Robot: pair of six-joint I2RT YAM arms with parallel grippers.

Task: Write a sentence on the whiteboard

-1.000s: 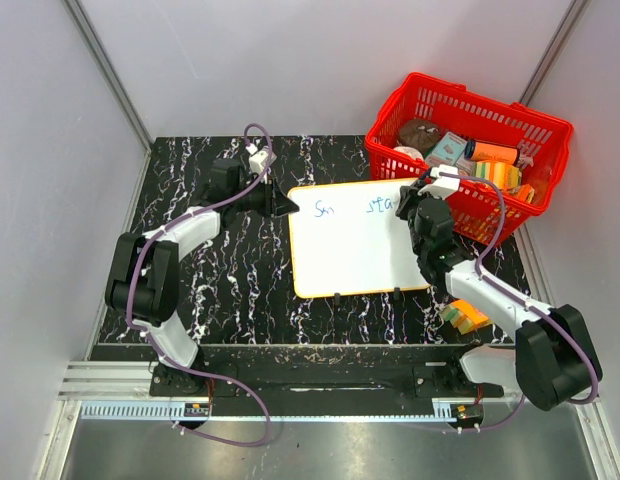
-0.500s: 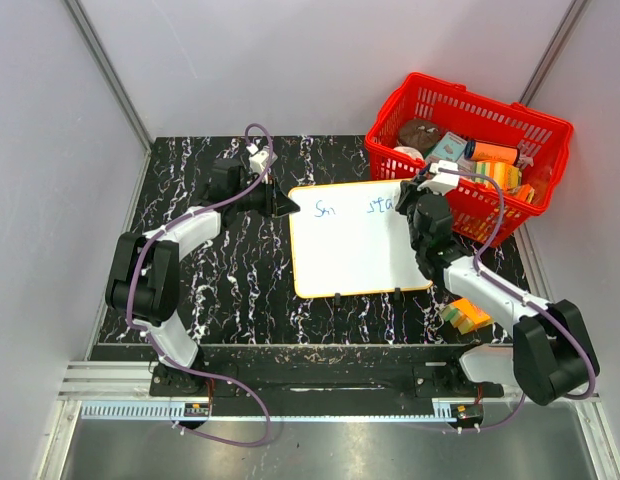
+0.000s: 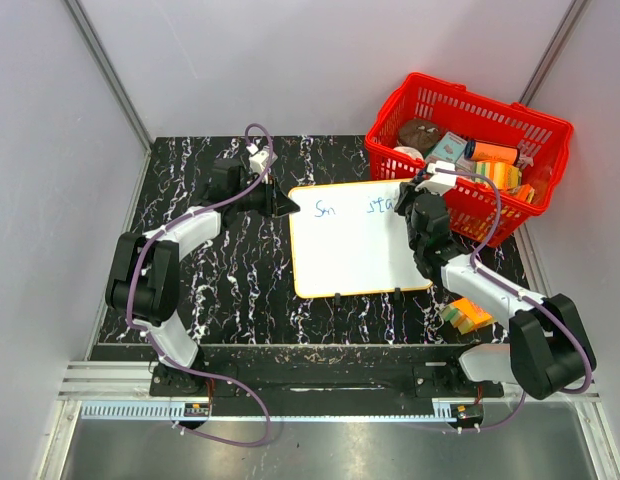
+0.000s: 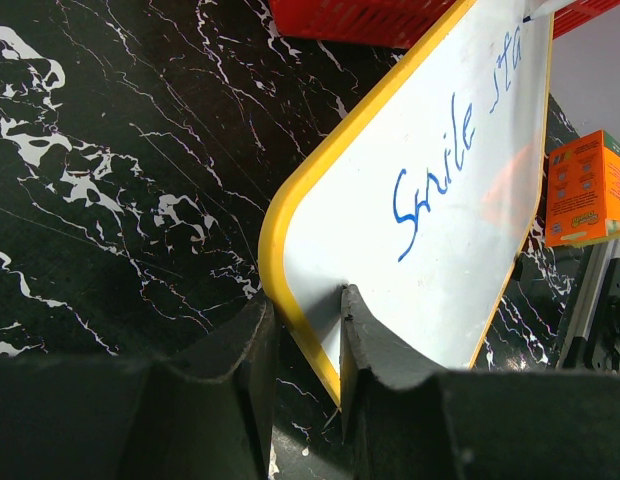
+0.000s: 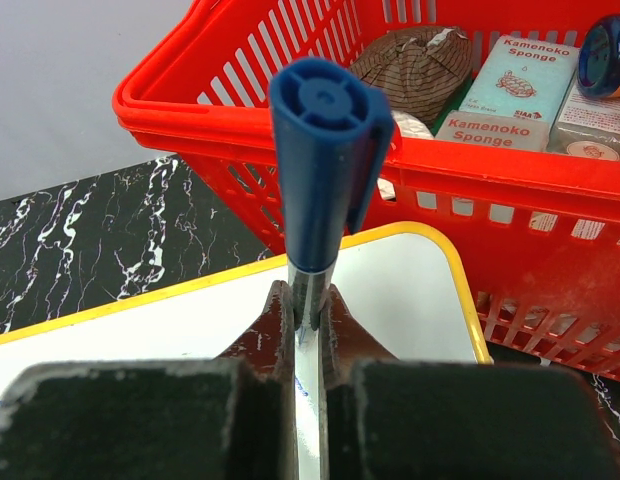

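The whiteboard [image 3: 355,255], white with an orange-yellow frame, is propped at a slant on the black marbled table. The sentence in blue reads "Smile" [image 4: 435,165] and "sta" [image 4: 510,65]; the top view shows both words [image 3: 378,207] along the far edge. My left gripper [image 3: 288,207] is closed over the board's left edge [image 4: 305,300], with the frame between its fingers. My right gripper [image 3: 418,215] is shut on a blue marker [image 5: 325,150], held upright with the capped end up. Its tip is down on the board [image 5: 390,290] near the far right corner, beside "sta".
A red basket [image 3: 490,97] with sponge packs [image 5: 520,70] and other goods stands just behind the board's far right corner, close to my right gripper. An orange box [image 3: 465,315] lies on the table right of the board's near edge, also in the left wrist view [image 4: 580,190].
My right gripper has shifted slightly toward the far edge with the marker on the board. The left arm and the board have not moved.
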